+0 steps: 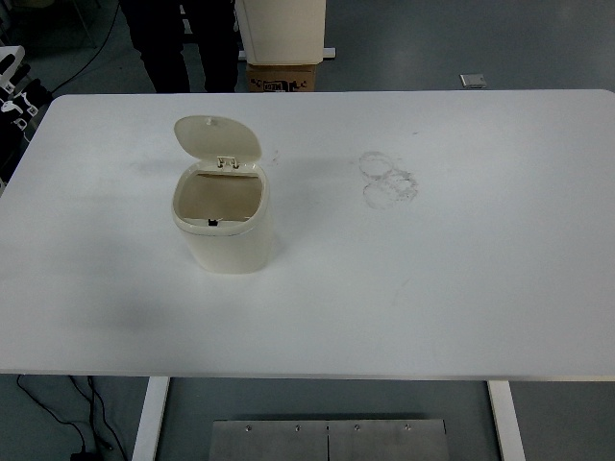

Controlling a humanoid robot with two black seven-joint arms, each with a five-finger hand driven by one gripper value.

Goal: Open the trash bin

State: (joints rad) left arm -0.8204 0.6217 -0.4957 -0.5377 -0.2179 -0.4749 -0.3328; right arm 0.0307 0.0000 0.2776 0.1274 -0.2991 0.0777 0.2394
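- Only the left of my robot hands is in the picture, so I cannot tell how the right one's fingers stand.
- The cream trash bin (225,224) stands upright on the white desk (452,279), its lid (217,137) swung up, the inside showing.
- No writing is legible on it.
- Faint ring marks (388,180) lie right of the bin.

white table (461,288) | ring stains (388,179) right of centre | person's legs (183,43) beyond far edge | cardboard box (279,77)

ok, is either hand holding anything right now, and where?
Nothing held. Only the left hand is in view; the trash bin stands alone with its lid up.
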